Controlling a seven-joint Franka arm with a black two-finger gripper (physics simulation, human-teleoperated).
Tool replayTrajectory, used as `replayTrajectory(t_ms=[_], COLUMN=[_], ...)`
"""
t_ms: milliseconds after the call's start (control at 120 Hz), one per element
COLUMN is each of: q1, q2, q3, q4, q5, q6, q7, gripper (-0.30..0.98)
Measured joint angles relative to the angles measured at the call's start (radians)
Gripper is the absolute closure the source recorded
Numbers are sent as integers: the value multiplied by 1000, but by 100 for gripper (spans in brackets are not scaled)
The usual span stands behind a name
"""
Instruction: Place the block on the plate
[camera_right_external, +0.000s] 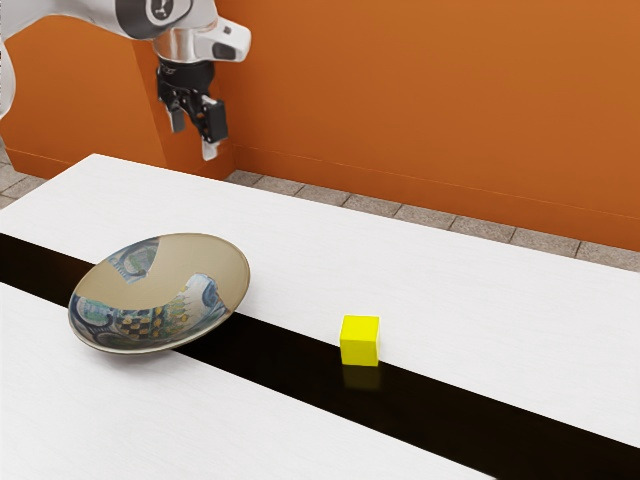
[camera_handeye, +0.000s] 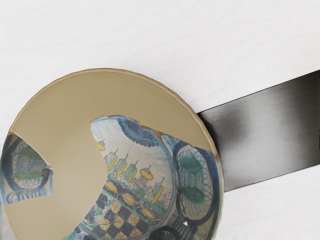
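Above the bench (camera_right_external: 480, 290), at the exterior view's far left, the claw (camera_right_external: 194, 138) hangs with its fingers spread and nothing between them, presumably because the block has yet to be fetched. Well to the view's right of the patterned plate (camera_right_external: 160, 292), the yellow block (camera_right_external: 360, 341) sits upright at the dark strip's (camera_right_external: 440, 398) far edge, apart from the plate and well inside the bench's far edge, which should leave room to close on opposite faces. Carrying it back left, the claw would likely need to clear the plate's raised rim before lowering it.
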Motion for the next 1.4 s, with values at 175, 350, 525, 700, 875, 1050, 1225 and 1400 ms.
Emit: replayTrajectory(t_ms=[175, 350, 525, 700, 875, 1050, 1225, 1400], q1=[-90, -138, -174, -227, -234, -230, -227, -228], q2=[82, 213, 283, 318, 336, 376, 412, 449], q3=[-4, -15, -17, -15, -9, -6, 6, 6], q4=[-8, -13, -57, -148, -200, -213, -226, -228], q5=[-18, -121, -222, -279, -298, -304, -309, -326], q6=[20, 63, 152, 317, 481, 549, 583, 615], q7=[70, 122, 141, 67, -81, -261, -410, -521], gripper=[0, 0, 0, 0, 0, 0, 0, 0])
